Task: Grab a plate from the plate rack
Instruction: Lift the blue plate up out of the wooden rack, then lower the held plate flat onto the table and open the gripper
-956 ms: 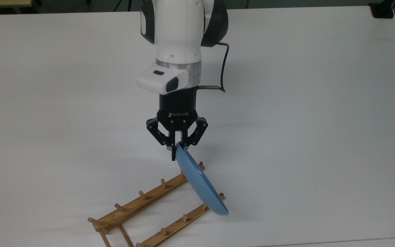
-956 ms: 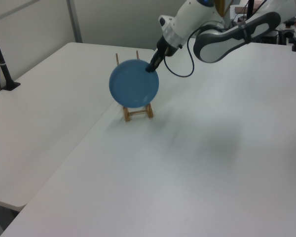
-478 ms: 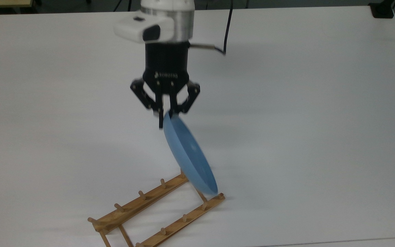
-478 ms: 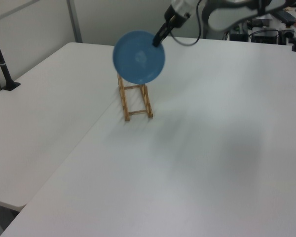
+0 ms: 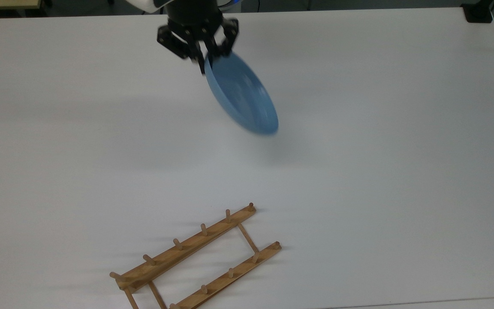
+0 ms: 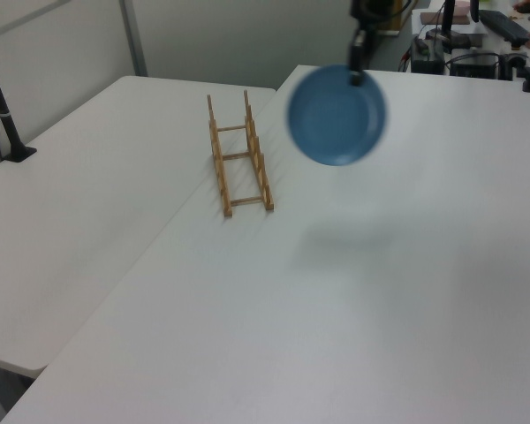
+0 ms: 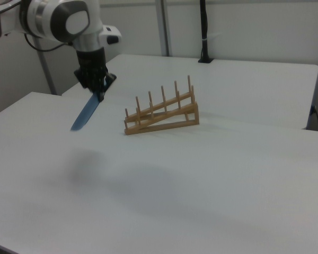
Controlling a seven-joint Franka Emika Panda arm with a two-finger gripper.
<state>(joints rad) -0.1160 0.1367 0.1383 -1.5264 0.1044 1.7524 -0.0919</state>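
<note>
- Step in hand: pick looks done; round light-blue plate (image 5: 242, 96) hangs in the air, well apart from the light-brown wooden rack of 2 pegged rails (image 5: 195, 259), which stands bare on the white table (image 5: 401, 171)
- Black two-finger gripper (image 5: 206, 58) pinches the plate's upper rim; jaws nearly closed on it
- Arm high at the top view's far side, wrist pointing down; plate hangs tilted below
- Next, likely: a steady carry; a 1-point rim grip could let the plate swing
</note>
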